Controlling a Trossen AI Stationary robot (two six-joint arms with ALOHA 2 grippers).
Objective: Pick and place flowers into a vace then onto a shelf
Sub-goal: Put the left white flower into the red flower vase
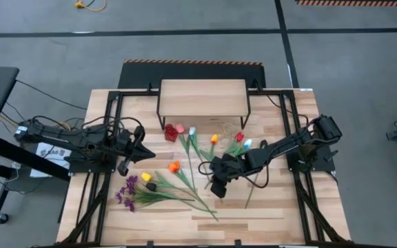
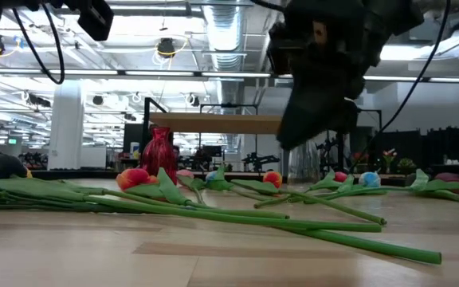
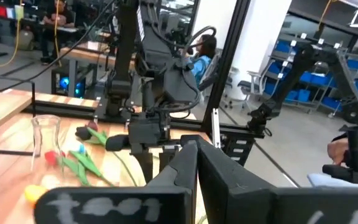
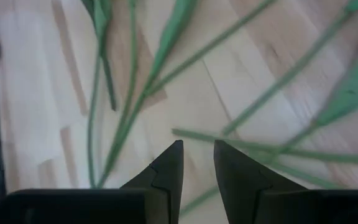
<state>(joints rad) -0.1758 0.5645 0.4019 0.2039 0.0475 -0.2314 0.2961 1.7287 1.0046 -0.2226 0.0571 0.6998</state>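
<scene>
The right gripper (image 4: pixel 197 163) is hovering, fingers slightly apart and seemingly empty, above crossed green-stemmed artificial tulips (image 1: pixel 185 162) lying on the tabletop before the light wooden shelf (image 1: pixel 202 97). Risking two stems. Left gripper (image 1: pixel 141 140) is waiting, pinched together.

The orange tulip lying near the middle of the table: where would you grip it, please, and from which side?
Probably mid-stem, from straight above. The orange tulip lies flat on the table, its thin stem running out toward the front edge clear of the bloom. The right gripper hovers nearby, fingers slightly apart, holding nothing.
</scene>
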